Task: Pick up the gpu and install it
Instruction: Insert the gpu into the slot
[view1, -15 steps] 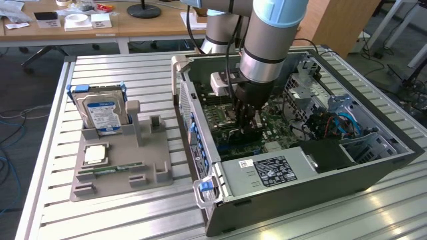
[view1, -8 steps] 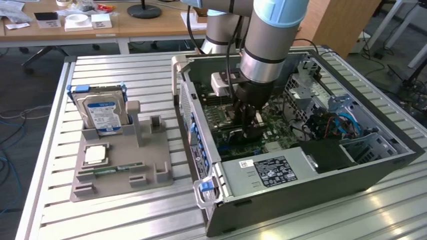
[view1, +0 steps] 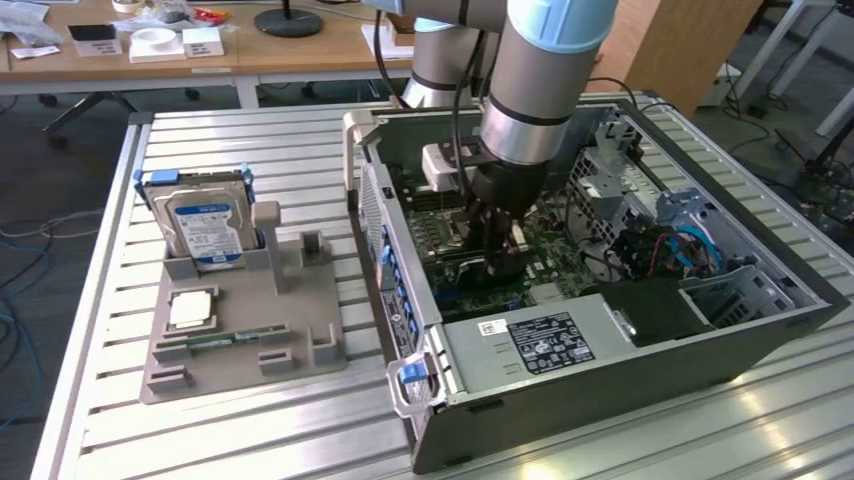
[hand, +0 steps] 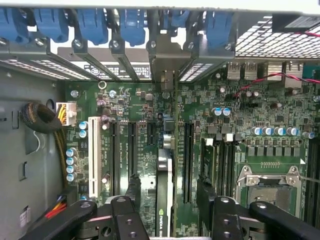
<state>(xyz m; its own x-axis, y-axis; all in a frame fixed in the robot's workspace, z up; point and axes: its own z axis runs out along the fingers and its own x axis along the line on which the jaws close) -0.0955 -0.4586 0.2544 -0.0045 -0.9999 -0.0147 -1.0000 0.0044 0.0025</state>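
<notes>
Landmark: gpu (hand: 164, 192), standing on edge in a motherboard (hand: 280, 120) slot. Jaws stood wide, one finger (hand: 131, 192) on each flank of the card, clear gap both sides. Empty expansion slots flanked the card; memory sticks (hand: 217, 162) stood just past the far-side finger, CPU socket (hand: 270, 187) beyond them. Ahead of the card, bracket bays with blue latches (hand: 132, 25) walled the way. Case (view1: 601, 385) was open-sided; the arm (view1: 534, 90) took that opening above the card.
</notes>
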